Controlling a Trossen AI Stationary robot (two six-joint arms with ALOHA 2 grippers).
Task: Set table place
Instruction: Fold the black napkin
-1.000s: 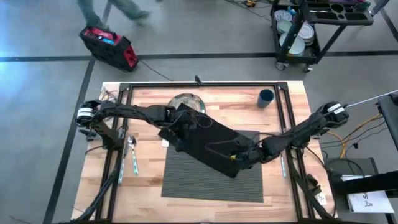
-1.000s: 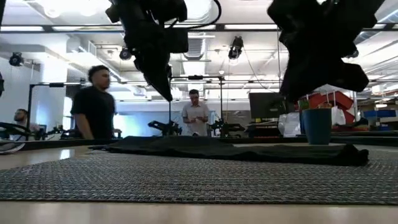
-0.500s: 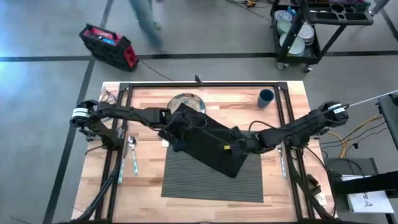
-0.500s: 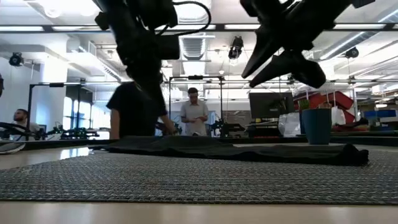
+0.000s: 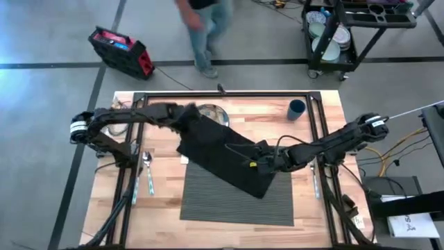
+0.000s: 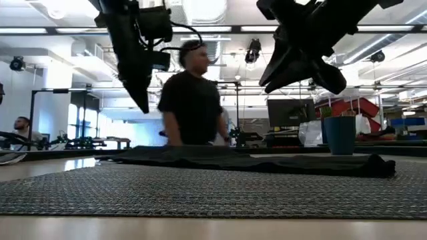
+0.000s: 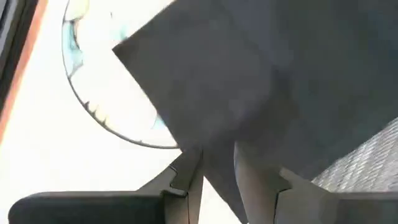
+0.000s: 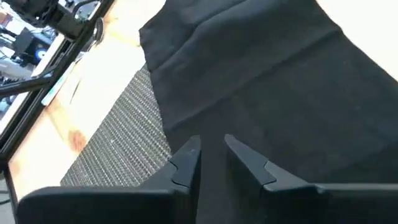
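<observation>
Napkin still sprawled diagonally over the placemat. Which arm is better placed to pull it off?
Right, probably. The right gripper hangs over the black napkin near its lower corner on the placemat, fingers open. The left gripper sits at the napkin's far corner by the plate.

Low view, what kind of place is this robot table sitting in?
Most likely an open robotics lab or workshop. Behind the table a person walks past workbenches under ceiling strip lights, with a monitor on a bench. The high view shows a concrete floor with a red toolbox and a cart of dishes.
</observation>
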